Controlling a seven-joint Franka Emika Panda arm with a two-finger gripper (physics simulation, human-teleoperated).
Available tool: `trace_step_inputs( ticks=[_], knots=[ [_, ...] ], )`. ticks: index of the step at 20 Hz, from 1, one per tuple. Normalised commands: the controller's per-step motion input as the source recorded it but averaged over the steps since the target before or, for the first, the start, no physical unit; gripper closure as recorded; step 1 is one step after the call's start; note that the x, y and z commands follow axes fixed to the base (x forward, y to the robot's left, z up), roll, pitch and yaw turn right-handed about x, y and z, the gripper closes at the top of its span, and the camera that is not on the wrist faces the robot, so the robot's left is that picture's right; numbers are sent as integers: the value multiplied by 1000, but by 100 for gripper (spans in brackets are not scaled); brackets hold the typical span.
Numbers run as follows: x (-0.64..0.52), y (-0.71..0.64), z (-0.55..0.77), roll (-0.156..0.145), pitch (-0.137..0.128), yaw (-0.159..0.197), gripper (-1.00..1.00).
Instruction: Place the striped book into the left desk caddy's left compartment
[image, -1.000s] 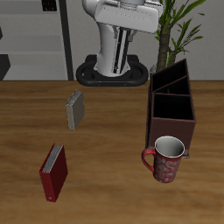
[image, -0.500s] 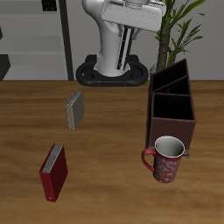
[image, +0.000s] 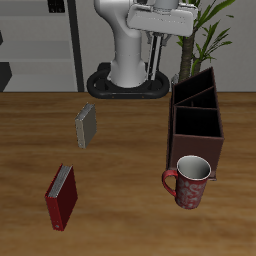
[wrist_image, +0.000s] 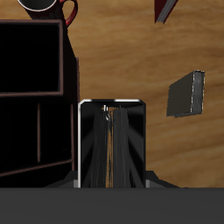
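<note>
The red book (image: 61, 197) and the plain grey book (image: 86, 126) lie where they lay before, well off to one side of the gripper (image: 156, 32) and nearer the table's front edge. The gripper is clamped on the striped book (image: 156, 60), which hangs upright below it. Both have shifted sideways since a second ago, closer to the left desk caddy (image: 197, 150), whose back end is now just beside and below the tool; the mug (image: 188, 182) stands beyond the caddy's front.
</note>
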Motion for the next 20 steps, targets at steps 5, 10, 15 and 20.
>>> trace_step_inputs(
  ticks=[5,10,15,20],
  knots=[
    [-419,271,-129,26,10,11,100],
    [-278,221,-90,53,-6,41,100],
    [-52,138,-181,0,33,-1,100],
    [-37,193,-189,35,29,12,100]
  ],
)
